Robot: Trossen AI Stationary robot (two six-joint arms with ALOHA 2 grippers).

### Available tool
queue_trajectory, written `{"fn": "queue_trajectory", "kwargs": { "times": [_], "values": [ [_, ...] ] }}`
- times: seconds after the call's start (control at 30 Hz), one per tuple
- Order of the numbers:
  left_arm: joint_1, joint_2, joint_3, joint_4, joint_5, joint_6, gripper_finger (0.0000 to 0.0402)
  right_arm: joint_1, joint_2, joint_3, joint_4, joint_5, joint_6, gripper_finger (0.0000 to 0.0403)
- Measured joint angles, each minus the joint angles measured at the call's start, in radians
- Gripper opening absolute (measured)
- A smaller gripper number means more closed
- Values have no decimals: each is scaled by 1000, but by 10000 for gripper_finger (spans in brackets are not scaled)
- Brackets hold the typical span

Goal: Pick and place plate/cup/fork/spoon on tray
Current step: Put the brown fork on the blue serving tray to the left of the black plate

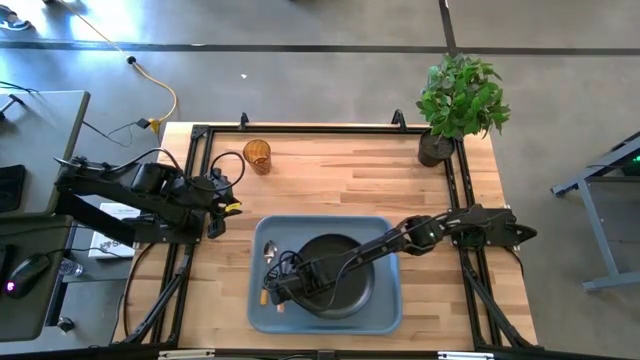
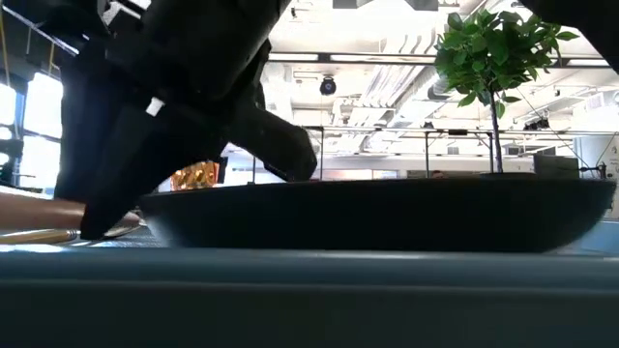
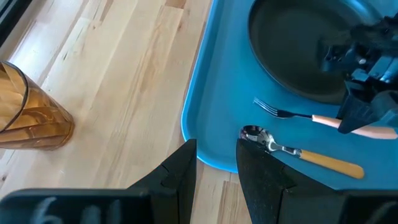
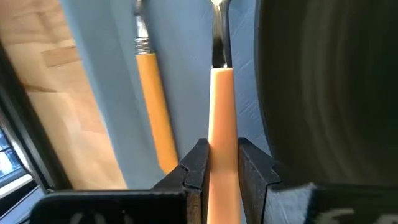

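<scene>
Right gripper (image 4: 222, 168) is down in the tray (image 1: 385, 300), fingers clamped on the fork (image 4: 222, 118) by its pale handle — the right wrist view makes that plain, with a finger pressed to each side of the handle. From overhead that grip is lost under the dark arm; the high view only gives the gripper (image 1: 283, 291) low over the tray's left part, at the rim of the plate (image 1: 350, 275). The spoon (image 4: 151, 93) lies just beside the fork, parallel, on the side away from the plate. The left wrist view adds the business ends: fork tines (image 3: 268, 109) and spoon bowl (image 3: 255, 134) both pointing away from the right gripper (image 3: 364, 115), the fork between spoon and plate (image 3: 292, 56).

Left gripper (image 3: 214, 165) hangs just outside the tray's edge (image 3: 196, 118), well apart from the right one, fingers slightly apart and holding nothing. The cup (image 3: 28, 115) stands upright on the bare wooden table (image 3: 124, 74) off to its side, outside the tray.

At table level, the tray's near wall (image 2: 309, 300) and the plate (image 2: 387, 217) fill the frame, and the arm's dark bulk blocks the left half; only an amber glint of cup (image 2: 193, 176) peeks past. A potted plant (image 1: 458, 100) sits at the table's far corner, well beyond the right arm.
</scene>
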Motion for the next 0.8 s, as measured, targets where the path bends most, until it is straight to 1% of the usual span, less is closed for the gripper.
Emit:
{"fn": "queue_trajectory", "kwargs": {
  "times": [0.23, 0.6, 0.7, 0.8],
  "values": [
    [0, 0, 0, 0, 0, 0, 101, -3, 10, 0, -2, -5, -5, 39],
    [0, 0, 0, 0, 0, 0, 101, -5, 11, 9, -28, 16, -35, 39],
    [0, 0, 0, 0, 0, 0, 101, -11, 11, 9, -52, 9, -76, 40],
    [0, 0, 0, 0, 0, 0, 101, -22, 11, 9, -31, 3, -103, 40]
  ]
}}
